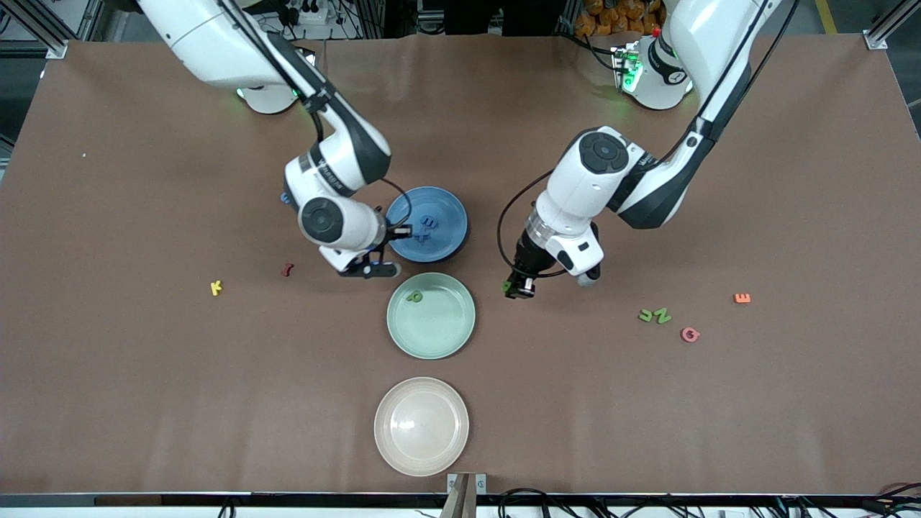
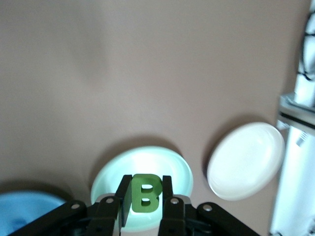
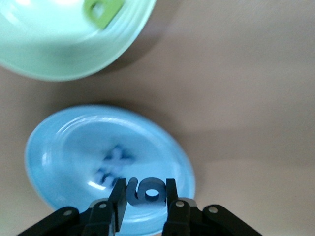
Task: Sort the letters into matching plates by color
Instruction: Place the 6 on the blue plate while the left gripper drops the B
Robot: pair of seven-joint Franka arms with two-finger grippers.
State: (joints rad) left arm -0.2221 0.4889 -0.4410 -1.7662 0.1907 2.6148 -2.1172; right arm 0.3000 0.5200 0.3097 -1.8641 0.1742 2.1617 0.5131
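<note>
My right gripper [image 1: 400, 232] is shut on a blue digit 6 [image 3: 147, 191] over the edge of the blue plate [image 1: 450, 248] at the right arm's end; the plate [image 3: 49, 142] holds two blue letters [image 1: 427, 228]. My left gripper [image 1: 515, 286] is shut on a green letter B [image 2: 146, 193] over the table beside the mint green plate [image 1: 446, 331], toward the left arm's end. That plate [image 2: 110, 172] holds one green letter [image 1: 414, 296]. Two green letters [image 1: 655, 315] lie on the table toward the left arm's end.
A cream-white plate [image 1: 421, 426] sits nearest the front camera. A pink letter [image 1: 690, 334] and an orange E [image 1: 742, 298] lie by the loose green letters. A yellow K [image 1: 216, 288] and a dark red letter [image 1: 287, 270] lie toward the right arm's end.
</note>
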